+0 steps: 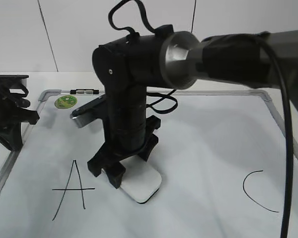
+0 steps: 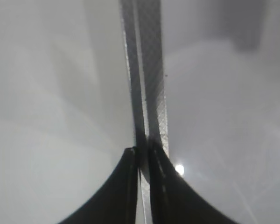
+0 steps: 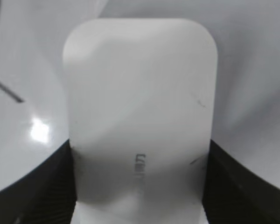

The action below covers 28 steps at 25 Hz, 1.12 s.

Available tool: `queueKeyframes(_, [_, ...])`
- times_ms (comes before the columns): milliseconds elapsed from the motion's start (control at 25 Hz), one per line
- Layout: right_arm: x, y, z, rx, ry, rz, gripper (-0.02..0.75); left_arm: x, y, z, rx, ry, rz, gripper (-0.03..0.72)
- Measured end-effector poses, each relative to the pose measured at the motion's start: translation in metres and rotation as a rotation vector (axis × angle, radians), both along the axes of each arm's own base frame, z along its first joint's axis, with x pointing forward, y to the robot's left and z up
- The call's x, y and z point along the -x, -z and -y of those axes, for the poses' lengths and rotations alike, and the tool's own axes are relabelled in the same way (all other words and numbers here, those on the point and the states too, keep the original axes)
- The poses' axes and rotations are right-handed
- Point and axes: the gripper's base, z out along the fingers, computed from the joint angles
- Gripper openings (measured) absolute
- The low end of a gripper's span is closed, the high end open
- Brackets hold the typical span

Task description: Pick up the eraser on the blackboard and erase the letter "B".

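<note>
The white eraser [image 1: 143, 188] lies flat on the blackboard [image 1: 213, 144] between the black "A" and the black "C". My right gripper [image 1: 130, 166] reaches across the middle and is shut on the eraser, one finger on each long side; the right wrist view shows the eraser [image 3: 140, 102] filling the space between the jaws [image 3: 140, 186]. The letter "B" shows in no view; the arm covers the board's middle. My left gripper [image 1: 14, 141] at the far left is shut on the board's silver frame [image 2: 151, 70], seen between its jaws [image 2: 143, 156].
The "A" [image 1: 73, 188] is left of the eraser and the "C" [image 1: 258, 191] is at the right. A green sticker [image 1: 66, 102] and a small black-and-silver clip [image 1: 84, 91] sit at the board's far left corner. A grey bar is part of the arm.
</note>
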Motion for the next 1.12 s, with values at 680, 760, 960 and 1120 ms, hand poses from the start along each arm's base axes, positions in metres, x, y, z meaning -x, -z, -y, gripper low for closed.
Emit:
queueKeyframes(680, [0.074,-0.003,0.021,-0.028,-0.011,-0.183,0.552,0.000,0.000,0.000,-0.001,0.001,0.003,0.025])
queueKeyframes(760, [0.076,-0.002,0.022,-0.023,-0.013,-0.187,0.552,0.000,0.000,0.000,-0.001,0.001,0.003,0.025])
queueKeyframes(960, [0.076,-0.002,0.022,-0.024,-0.016,-0.182,0.552,0.000,0.000,0.000,-0.001,0.001,0.003,0.025])
queueKeyframes(1120, [0.073,-0.001,0.022,-0.008,-0.005,-0.140,0.552,0.000,0.000,0.000,-0.001,0.001,0.003,0.025])
